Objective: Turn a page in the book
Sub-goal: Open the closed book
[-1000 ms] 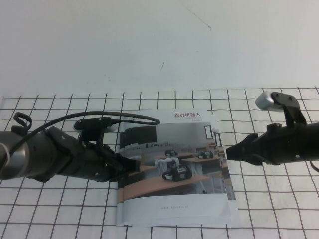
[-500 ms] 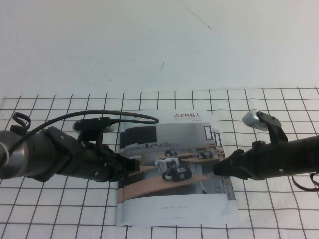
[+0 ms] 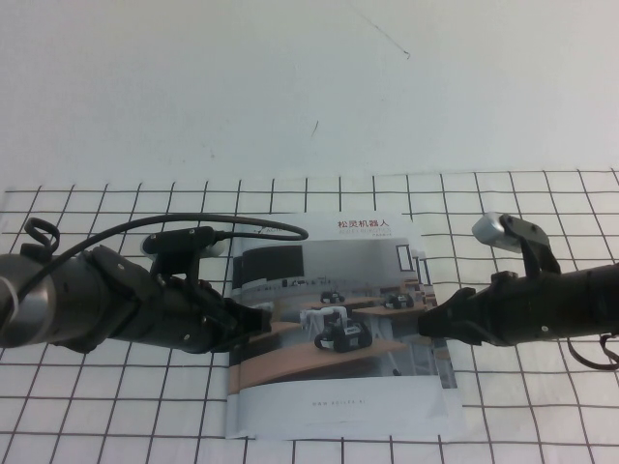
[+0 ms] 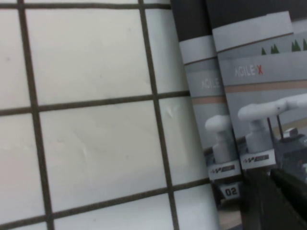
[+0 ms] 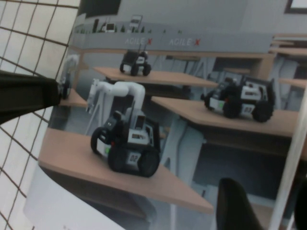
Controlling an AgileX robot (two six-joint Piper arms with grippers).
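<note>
Currently: Both Grippers at Opposite Edges of the Closed Book

High view: the book (image 3: pixel 338 329) lies closed and flat on the grid-lined table (image 3: pixel 542 198), cover photo up, between the two arms. The page (image 3: pixel 334 314) to be turned, the cover leaf, lies flat on top. The left gripper (image 3: pixel 253 322) sits at the book's left edge, its tip over the cover; its fingers are closed. The right gripper (image 3: pixel 432 324) sits at the book's right edge, low over the cover.

Left wrist view: the cover's left edge (image 4: pixel 230 120) lies on the gridded surface; a dark finger (image 4: pixel 273 201) shows over the cover.

Right wrist view: the cover photo (image 5: pixel 168 120) fills the frame. One dark fingertip (image 5: pixel 235 206) stands apart from the other, the page's right edge between them, nothing clamped.
</note>
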